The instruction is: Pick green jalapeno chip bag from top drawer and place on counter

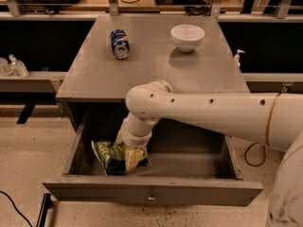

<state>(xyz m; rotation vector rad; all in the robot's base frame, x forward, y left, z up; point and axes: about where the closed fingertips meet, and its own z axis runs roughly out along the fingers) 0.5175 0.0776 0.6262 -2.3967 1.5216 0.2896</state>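
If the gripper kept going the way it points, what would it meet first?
The green jalapeno chip bag: the gripper points down into the top drawer at the bag's right end, seemingly touching it, though depth is unclear.

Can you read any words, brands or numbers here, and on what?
Nothing is readable.
The blue soda can on the counter: print too blurred.
The green jalapeno chip bag in the top drawer: print too blurred.
The gripper, down in the drawer at the bag: no lettering seen.
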